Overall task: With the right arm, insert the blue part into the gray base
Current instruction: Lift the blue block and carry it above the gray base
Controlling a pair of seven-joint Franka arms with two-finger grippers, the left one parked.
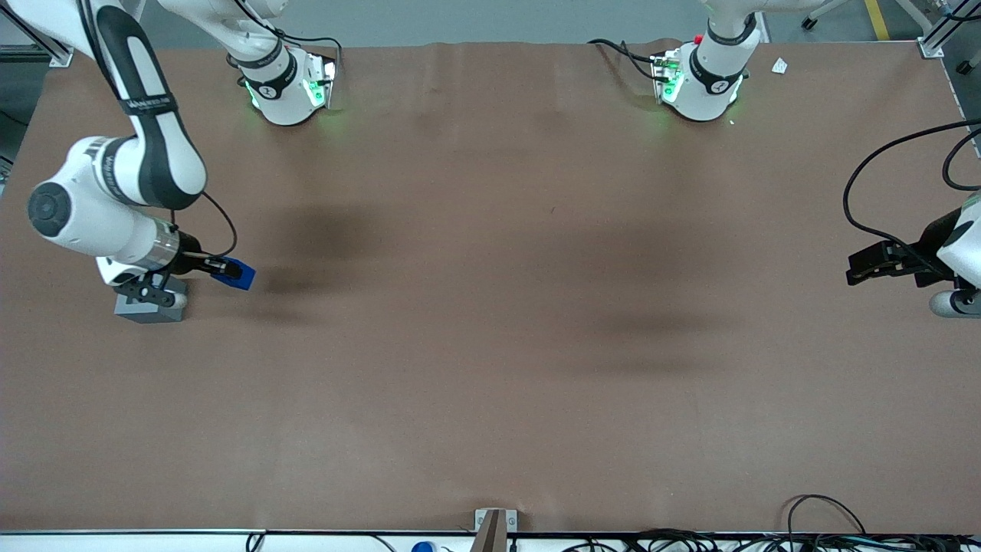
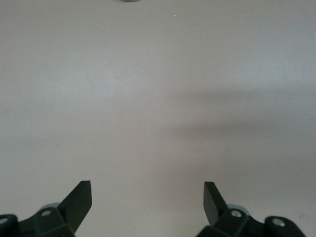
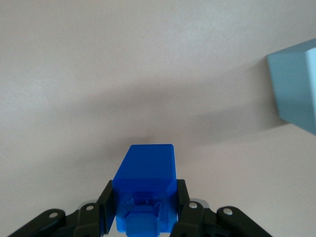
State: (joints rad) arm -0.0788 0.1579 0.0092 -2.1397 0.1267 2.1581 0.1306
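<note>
Front view: my gripper [image 1: 230, 270] clamps the blue part [image 1: 236, 273] beside the gray base [image 1: 146, 307]; next I must align it above the recess.

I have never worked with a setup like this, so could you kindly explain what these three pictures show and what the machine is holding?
These are three cameras on one moment. The front view looks down on a brown table with white robot arms mounted on it. The right arm does the work; its two-fingered tool is shut on the blue part, a small plastic block, held above the table. Right beside it, partly under the arm, sits the gray base, the cube that the blue part should go into. The right wrist view comes from a camera on that arm: the blue part sits clamped between the fingers, with the gray base off to one side. The left wrist view shows only bare table.
</note>
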